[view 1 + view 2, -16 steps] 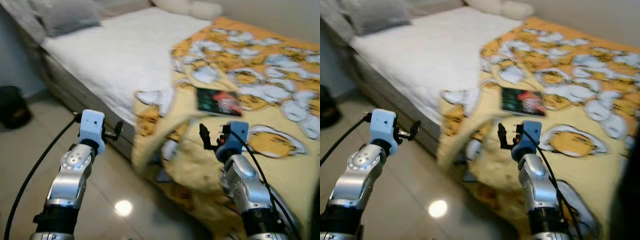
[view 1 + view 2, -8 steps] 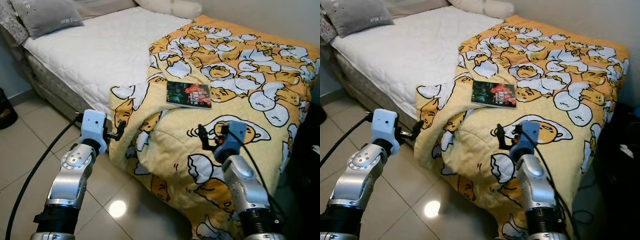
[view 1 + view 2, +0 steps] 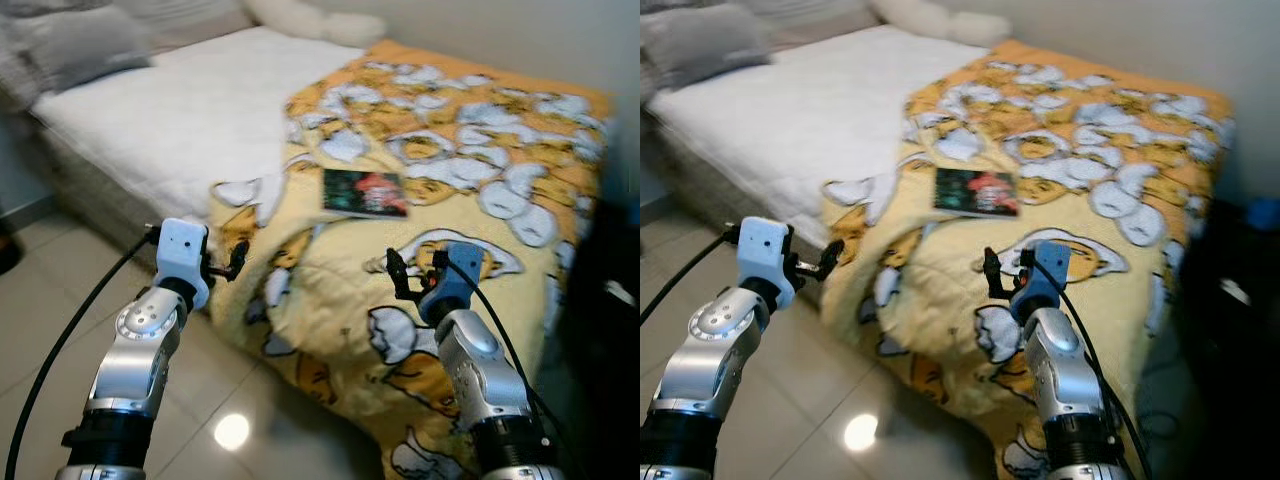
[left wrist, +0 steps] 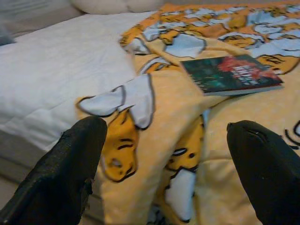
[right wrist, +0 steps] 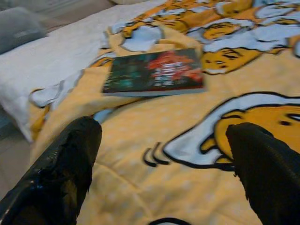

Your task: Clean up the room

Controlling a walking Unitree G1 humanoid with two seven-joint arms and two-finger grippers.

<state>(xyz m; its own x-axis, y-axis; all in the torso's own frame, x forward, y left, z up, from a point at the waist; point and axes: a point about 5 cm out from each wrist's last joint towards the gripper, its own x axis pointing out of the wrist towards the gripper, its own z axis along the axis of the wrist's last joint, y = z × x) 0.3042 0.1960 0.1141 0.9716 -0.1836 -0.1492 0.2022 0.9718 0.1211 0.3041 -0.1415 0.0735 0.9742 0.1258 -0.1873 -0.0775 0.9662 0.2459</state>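
Both claws gape before book [image 3: 364, 192], seemingly on blanket [image 3: 480, 230].

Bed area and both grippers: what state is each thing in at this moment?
Book: closed, lying flat on the blanket.
Yellow blanket: rumpled, hanging off the bed's edge.
White mattress: uncovered.
Left gripper: open, empty.
Right gripper: open, empty.

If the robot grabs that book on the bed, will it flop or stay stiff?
The book looks thin with a soft cover, so it would probably bend a little if pinched by one edge. It lies flat, so it shouldn't roll. The blanket under it is soft and rumpled, so pushing would likely drag the cloth along rather than slide the book.
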